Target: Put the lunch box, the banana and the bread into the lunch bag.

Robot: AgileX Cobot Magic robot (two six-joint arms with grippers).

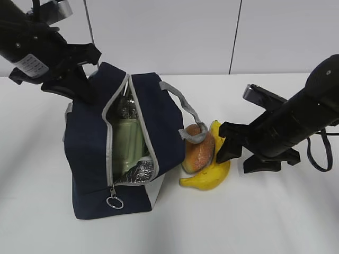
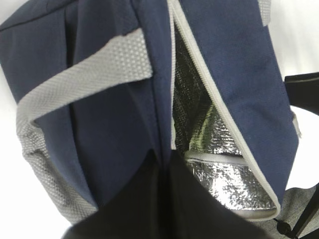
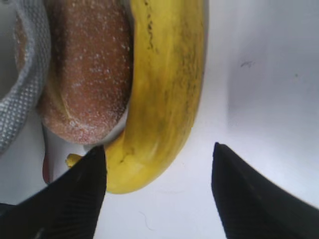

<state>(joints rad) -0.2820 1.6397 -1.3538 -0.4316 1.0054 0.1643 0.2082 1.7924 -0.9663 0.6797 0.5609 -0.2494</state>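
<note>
The navy lunch bag [image 1: 90,159] stands on the white table with its zipper open. Inside, against the silver lining [image 2: 224,184], the lunch box [image 1: 128,143] shows its pale green lid. My left gripper [image 1: 83,87] is shut on the lunch bag's fabric [image 2: 109,129] at the far end of the opening, its jaws pinched together [image 2: 167,167]. The bread [image 1: 198,151] leans against the bag's right side. The banana [image 1: 212,174] curves round it on the table. My right gripper [image 1: 228,148] is open just right of the banana [image 3: 167,89], one fingertip [image 3: 97,164] beside its end, holding nothing.
A grey strap handle [image 1: 193,135] droops over the bread [image 3: 87,74] and shows at the left of the right wrist view [image 3: 27,74]. The metal ring pull [image 1: 115,202] hangs at the bag's near end. White wall panels stand behind the table.
</note>
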